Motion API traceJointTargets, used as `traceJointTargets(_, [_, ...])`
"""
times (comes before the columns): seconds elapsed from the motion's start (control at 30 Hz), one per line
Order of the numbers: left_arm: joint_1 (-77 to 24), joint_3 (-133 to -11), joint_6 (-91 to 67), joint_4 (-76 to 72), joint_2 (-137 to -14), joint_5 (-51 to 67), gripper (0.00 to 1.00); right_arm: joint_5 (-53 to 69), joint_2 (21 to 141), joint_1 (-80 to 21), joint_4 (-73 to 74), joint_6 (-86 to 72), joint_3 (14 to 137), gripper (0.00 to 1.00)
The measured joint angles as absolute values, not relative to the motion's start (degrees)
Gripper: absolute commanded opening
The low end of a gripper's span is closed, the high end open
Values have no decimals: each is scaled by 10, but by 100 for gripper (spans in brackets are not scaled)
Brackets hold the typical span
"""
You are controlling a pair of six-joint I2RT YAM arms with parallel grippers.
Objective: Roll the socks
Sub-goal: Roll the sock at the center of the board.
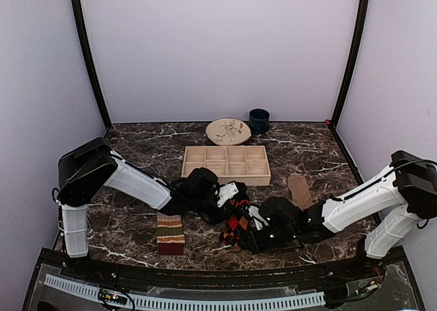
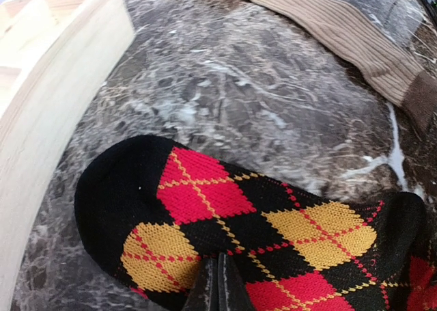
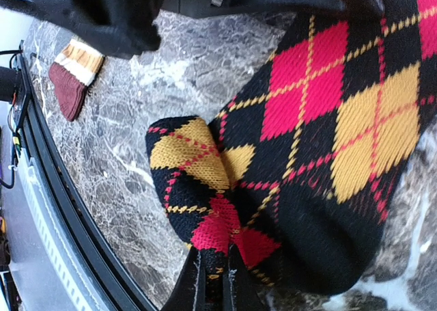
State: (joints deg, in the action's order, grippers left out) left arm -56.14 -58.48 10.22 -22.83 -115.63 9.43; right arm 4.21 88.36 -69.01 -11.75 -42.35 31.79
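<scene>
The argyle sock (image 1: 237, 222) lies on the counter (image 1: 136, 147) near its front edge. The left gripper (image 2: 218, 284) and right gripper (image 3: 217, 273) are each pinched shut on its fabric. Such thin pinches may slip, and opposing pulls could stretch it flat instead of rolling it.

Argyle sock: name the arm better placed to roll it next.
Right, probably. The right gripper is shut on an end of the argyle sock that already lifts and folds over, ready to roll. The left gripper pinches a stretch lying flat, better as an anchor.
</scene>
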Motion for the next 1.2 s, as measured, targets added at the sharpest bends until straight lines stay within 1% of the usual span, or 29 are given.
traceJointTargets(0.33, [-531,-600,102,-221,-1164,95,0,131,885,-629,-152,-424,310,0])
traceJointTargets(0.4, [-531,-601,102,-220,-1164,95,3,149,885,-620,-156,-427,308,0])
traceJointTargets(0.57, [-530,-605,102,-216,-1165,92,15,190,892,-598,-173,-441,308,0])
traceJointTargets(0.67, [-529,-601,102,-218,-1162,81,18,215,903,-584,-187,-451,305,0])
traceJointTargets(0.83, [-527,-566,100,-221,-1127,72,27,249,934,-575,-204,-460,304,0])
traceJointTargets(1.0, [-528,-535,98,-228,-1072,64,30,274,950,-573,-226,-466,304,0])
traceJointTargets(1.2, [-547,-513,99,-246,-1016,47,29,284,956,-572,-234,-469,305,0])
